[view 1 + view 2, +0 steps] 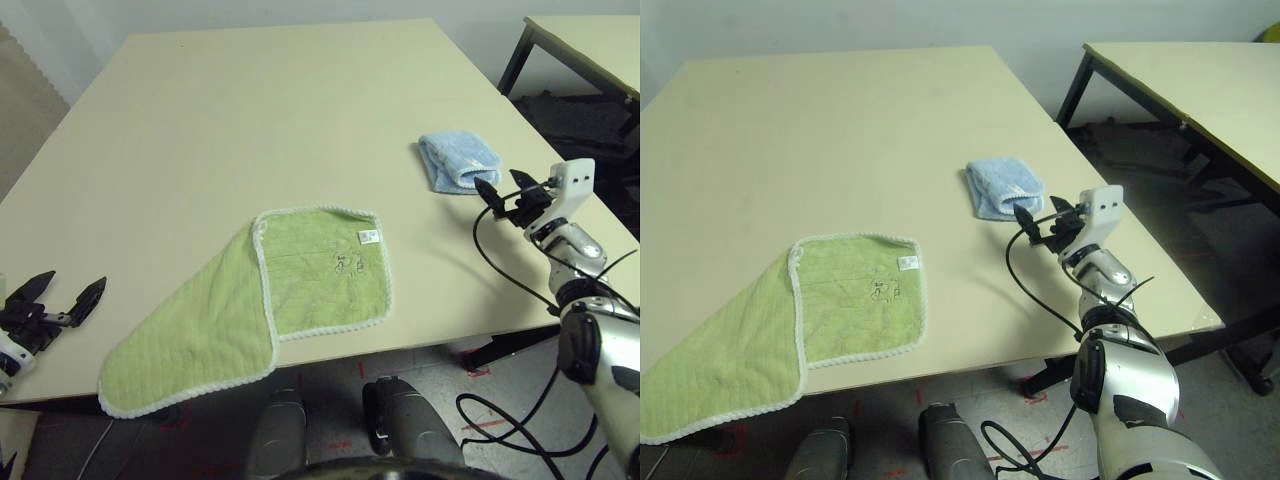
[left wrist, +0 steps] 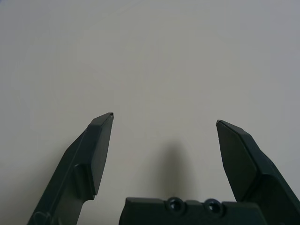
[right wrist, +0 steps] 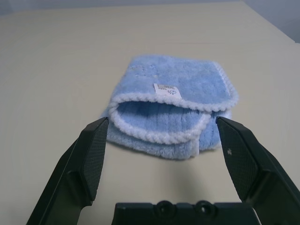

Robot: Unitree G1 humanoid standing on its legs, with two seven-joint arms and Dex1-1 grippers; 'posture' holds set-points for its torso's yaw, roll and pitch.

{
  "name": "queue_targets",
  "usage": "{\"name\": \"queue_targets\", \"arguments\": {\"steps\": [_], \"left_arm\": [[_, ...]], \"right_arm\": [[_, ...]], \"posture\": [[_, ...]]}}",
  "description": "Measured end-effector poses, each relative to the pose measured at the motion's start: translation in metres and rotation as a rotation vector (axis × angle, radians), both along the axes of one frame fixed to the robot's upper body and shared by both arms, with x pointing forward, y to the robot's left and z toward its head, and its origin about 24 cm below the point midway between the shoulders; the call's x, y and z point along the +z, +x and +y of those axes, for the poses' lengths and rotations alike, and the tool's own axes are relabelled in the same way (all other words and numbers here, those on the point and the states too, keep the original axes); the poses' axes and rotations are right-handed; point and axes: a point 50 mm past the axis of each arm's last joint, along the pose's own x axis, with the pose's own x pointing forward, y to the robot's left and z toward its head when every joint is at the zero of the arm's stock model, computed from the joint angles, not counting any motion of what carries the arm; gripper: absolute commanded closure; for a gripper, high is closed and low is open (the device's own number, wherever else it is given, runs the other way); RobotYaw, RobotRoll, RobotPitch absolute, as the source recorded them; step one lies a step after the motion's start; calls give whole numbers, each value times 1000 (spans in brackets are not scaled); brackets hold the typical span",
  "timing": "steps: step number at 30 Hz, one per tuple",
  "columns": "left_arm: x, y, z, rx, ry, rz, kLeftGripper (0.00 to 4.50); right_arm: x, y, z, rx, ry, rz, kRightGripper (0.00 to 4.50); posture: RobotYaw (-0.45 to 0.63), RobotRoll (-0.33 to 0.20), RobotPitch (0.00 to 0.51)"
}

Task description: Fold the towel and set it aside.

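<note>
Pale beige tabletop (image 1: pixel 250 120) under a white wall, with a second table (image 1: pixel 1200 90) off to the far right. Near the front edge, slightly left of centre: green towel (image 1: pixel 250 310), partly folded, one corner turned over while a squarish single layer with white stitched edging, small white tag (image 1: pixel 367 237) and dark logo (image 1: pixel 345 263) faces up; folded-over, doubled part stretching toward the near left corner and hanging a little over the tabletop's edge. Farther right, well apart from the towel: small blue cloth (image 1: pixel 458 162), folded, lying flat, white-edged, with its own white tag.

Left gripper (image 1: pixel 62 300) at the near left edge, well apart from the towel, fingers (image 2: pixel 96 154) spread wide over bare tabletop, grasping nothing. Right gripper (image 1: pixel 507 193) at the right side, just beside the blue cloth's near right corner, pointing toward it; fingers (image 3: pixel 93 157) spread wide, released, with the cloth lying just beyond the tips, not touching them.
</note>
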Motion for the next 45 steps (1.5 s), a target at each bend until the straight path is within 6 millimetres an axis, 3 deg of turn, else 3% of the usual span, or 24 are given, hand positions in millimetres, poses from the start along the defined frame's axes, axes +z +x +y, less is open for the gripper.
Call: {"name": "queue_targets", "arguments": {"steps": [4,9,22,26,30,37,45], "left_arm": [[-1,-1,0,1,-1,1,0],[0,1,-2,5,-1,-13,0],[4,-5,0,11,-13,-44,0],[14,-7,-11,-132,-50,-81,0],[25,-14,-34,-392,-113,-66,0],[38,-26,-71,-774,-54,102,0],[35,-31,-82,-839,-17,136,0]], "right_arm": [[6,-2,6,96,-17,-78,12],[-1,-5,21,205,-23,-103,12],[-1,-7,26,288,-15,-109,12],[3,-6,33,431,9,-88,12],[21,1,42,584,-7,-76,12],[45,18,67,765,-81,43,12],[54,31,102,910,-258,236,12]], "posture": [[-52,0,125],[-48,0,120],[-52,0,119],[-57,0,122],[-59,0,124],[-36,0,124],[-29,0,128]]}}
